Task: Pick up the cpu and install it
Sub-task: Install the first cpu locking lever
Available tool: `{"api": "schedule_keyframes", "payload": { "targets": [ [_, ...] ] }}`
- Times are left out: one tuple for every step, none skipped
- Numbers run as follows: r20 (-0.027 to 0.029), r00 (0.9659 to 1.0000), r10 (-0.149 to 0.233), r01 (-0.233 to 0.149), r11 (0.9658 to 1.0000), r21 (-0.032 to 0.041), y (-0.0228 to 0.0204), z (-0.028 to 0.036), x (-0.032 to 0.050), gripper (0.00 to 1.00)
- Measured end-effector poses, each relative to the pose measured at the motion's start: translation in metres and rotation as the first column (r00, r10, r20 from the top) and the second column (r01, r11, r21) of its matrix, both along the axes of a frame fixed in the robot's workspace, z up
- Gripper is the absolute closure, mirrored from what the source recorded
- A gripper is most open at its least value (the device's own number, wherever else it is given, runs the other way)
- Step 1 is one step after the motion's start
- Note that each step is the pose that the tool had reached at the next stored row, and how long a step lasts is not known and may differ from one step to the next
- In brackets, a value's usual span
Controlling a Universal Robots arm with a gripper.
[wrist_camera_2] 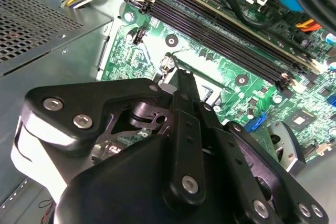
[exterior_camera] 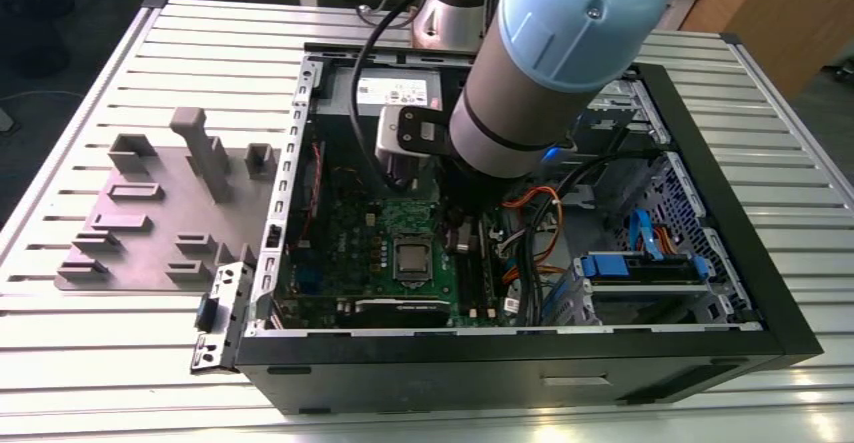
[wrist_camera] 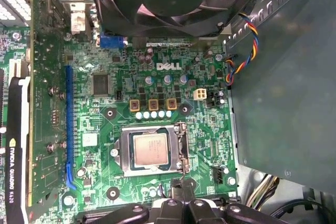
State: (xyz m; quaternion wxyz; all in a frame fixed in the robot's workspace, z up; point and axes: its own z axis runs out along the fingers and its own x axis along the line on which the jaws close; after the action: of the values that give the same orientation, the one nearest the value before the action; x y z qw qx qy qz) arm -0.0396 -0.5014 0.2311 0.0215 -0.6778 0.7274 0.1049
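- CPU (wrist_camera: pixel 150 149) sits flat inside the silver socket frame (wrist_camera: pixel 181 150) on the green motherboard (wrist_camera: pixel 157 87), as we see in the first wrist view; the exterior view shows it (exterior_camera: pixel 412 259) within the open computer case (exterior_camera: pixel 747 293).
- We find our gripper (wrist_camera: pixel 181 190) just beside the socket, apart from the chip.
- Its jaws are shut, and they hold nothing.

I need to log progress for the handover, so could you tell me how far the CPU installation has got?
Done: the cpu already sits inside the socket frame on the motherboard. In hand: nothing visibly held; the gripper hovers just beside the socket. Left: I can't tell whether the frame is latched down.
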Motion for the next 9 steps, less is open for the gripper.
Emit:
{"api": "schedule_keyframes", "payload": {
  "targets": [
    [0.0035,1.0000,0.005,-0.005,1.0000,-0.0003,-0.0001,0.0000,0.0000,0.89],
    [0.0047,1.0000,0.008,-0.008,1.0000,0.0000,-0.0002,-0.0001,-0.0001,0.89],
    [0.0047,0.9999,0.011,-0.011,0.9999,0.0000,-0.0002,-0.0002,-0.0005,0.89],
    [0.0048,0.9998,0.018,-0.018,0.9998,0.0002,-0.0002,-0.0006,-0.0008,0.89],
    [0.0048,0.9995,0.030,-0.030,0.9995,0.0002,-0.0002,-0.0009,-0.0009,0.89],
    [0.0047,0.9989,0.046,-0.046,0.9989,0.0001,-0.0002,-0.0012,-0.0009,0.89],
    [0.0047,0.9981,0.062,-0.062,0.9981,0.0000,-0.0002,-0.0014,-0.0009,0.89],
    [0.0047,0.9976,0.069,-0.069,0.9976,-0.0001,-0.0002,-0.0014,-0.0010,0.89],
    [0.0047,0.9975,0.070,-0.070,0.9976,-0.0002,-0.0003,-0.0015,-0.0010,0.89]
  ]
}}
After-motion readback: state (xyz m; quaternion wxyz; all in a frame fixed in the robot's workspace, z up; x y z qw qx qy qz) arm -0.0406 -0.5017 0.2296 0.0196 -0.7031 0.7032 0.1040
